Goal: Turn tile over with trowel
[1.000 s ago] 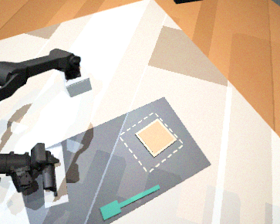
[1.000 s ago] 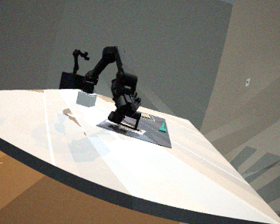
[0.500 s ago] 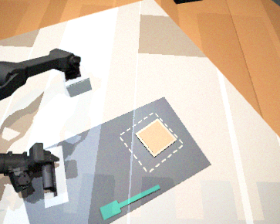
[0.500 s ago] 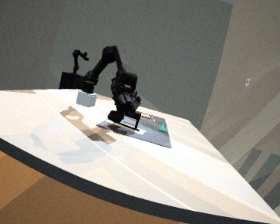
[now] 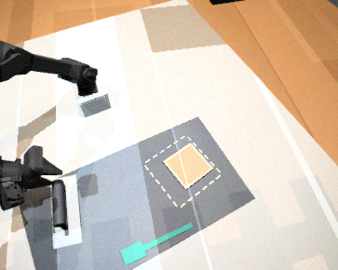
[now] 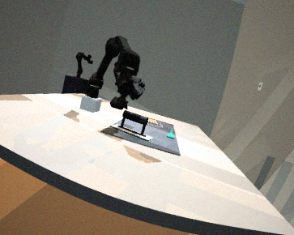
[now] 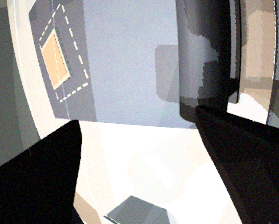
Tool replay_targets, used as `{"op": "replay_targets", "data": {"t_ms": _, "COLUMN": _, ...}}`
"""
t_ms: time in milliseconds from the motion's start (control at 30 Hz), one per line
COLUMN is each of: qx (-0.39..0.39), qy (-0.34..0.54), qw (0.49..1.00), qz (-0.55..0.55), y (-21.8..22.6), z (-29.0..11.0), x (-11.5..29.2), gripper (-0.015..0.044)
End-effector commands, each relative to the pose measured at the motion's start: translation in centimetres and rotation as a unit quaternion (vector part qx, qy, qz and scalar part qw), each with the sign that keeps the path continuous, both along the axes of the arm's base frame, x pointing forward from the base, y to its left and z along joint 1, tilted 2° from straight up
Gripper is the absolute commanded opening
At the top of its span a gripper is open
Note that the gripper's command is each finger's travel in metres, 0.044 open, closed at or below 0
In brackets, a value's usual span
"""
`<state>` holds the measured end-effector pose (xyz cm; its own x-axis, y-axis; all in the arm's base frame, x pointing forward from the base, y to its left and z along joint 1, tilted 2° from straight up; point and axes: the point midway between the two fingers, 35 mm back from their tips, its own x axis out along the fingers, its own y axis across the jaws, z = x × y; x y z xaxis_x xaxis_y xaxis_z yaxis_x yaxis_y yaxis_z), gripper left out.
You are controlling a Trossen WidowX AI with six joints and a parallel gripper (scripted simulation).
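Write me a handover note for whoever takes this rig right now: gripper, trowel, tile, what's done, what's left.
Gripper: open, holding nothing, just above the trowel.
Trowel: lying at the left end of the mat, well apart from the tile.
Tile: flat inside the dashed outline, plain tan face up, no mark visible.
Done: the flip, as far as it shows; trowel set down and let go.
Left: move the arm clear.
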<state>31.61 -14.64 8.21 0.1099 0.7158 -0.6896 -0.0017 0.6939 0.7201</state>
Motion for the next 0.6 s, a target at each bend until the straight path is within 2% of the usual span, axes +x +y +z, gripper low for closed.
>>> {"op": "replay_targets", "data": {"t_ms": 0, "qx": -0.003, "qy": 0.000, "qw": 1.000, "qz": -0.005, "y": 1.85, "z": 2.51, "x": -2.76, "gripper": 0.0300}}
{"op": "replay_targets", "data": {"t_ms": 567, "qx": -0.003, "qy": -0.001, "qw": 1.000, "qz": -0.005, "y": 1.94, "z": 2.62, "x": -2.89, "gripper": 0.0300}}
